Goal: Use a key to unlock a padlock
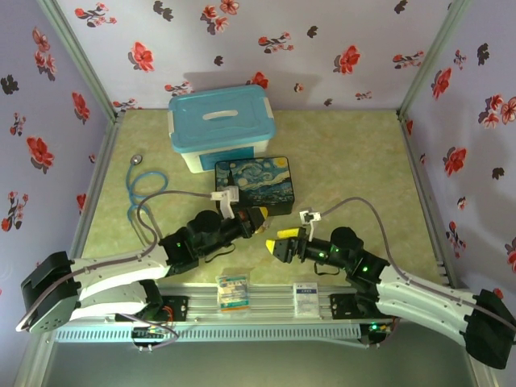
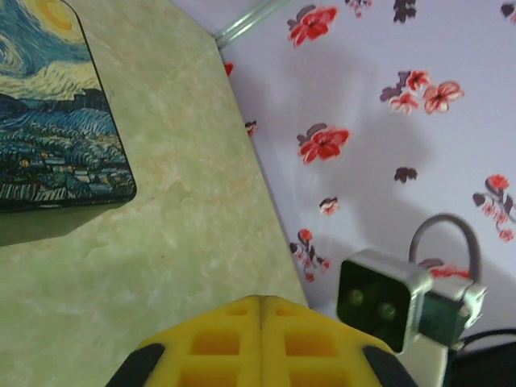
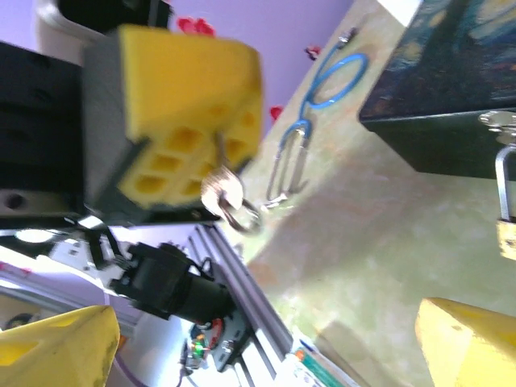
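Note:
In the right wrist view, my left gripper (image 3: 211, 165) is shut on the key (image 3: 222, 192). The key's rounded silver head and a small ring hang out below the yellow fingers (image 3: 181, 105). The brass padlock (image 3: 508, 239), with its thin silver shackle, hangs at the front of the dark painted box (image 3: 451, 89), cut off by the right edge. My right gripper (image 3: 262, 347) is open wide with nothing between its yellow fingers. From above, the left gripper (image 1: 260, 218) sits just in front of the box (image 1: 256, 182), and the right gripper (image 1: 280, 242) is close beside it. The left wrist view has its own fingers (image 2: 201, 343) pressed together.
A blue-lidded plastic bin (image 1: 220, 126) stands behind the painted box. A blue stethoscope (image 1: 145, 184) lies at the left of the table. Two small packets (image 1: 231, 290) rest on the front rail. Flowered walls close the sides and back.

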Controlling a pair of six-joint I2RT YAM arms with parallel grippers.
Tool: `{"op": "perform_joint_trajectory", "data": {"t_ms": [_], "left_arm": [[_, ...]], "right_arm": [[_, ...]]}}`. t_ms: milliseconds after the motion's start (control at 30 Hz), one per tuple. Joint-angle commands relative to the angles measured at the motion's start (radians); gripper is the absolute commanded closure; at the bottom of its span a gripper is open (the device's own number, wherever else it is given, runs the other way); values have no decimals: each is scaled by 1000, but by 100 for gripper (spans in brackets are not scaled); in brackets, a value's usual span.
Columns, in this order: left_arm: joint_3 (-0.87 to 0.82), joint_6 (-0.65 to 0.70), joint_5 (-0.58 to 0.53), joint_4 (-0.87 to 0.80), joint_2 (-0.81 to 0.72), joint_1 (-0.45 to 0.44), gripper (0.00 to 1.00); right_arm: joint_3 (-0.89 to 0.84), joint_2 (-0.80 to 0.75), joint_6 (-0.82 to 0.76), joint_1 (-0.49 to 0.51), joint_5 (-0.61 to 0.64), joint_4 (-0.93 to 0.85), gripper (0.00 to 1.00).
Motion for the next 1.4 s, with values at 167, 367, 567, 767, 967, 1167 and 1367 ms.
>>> {"op": "perform_joint_trajectory", "data": {"t_ms": [167,367,567,767,967,1167,1367], "left_arm": [[-25,79,75,49,-18,3,100],[-42,54,101,123,-30,3,100],[-43,36,121,155,-29,3,100],[-56,22,119,166,-34,4,100],[-65,18,118,177,-35,4,100],[-74,13,114,182,-30,3,100],[-85,1,100,190,-18,4,100]], "right_arm": [[0,16,4,-7,-55,229,14],[2,75,23,-8,-78,293,37],[8,139,22,-9,-71,350,44],[9,172,29,-7,-74,401,64],[-13,187,45,-9,-62,439,80],[-24,178,47,-9,-40,448,99],[-33,165,44,-9,-27,436,100]]}}
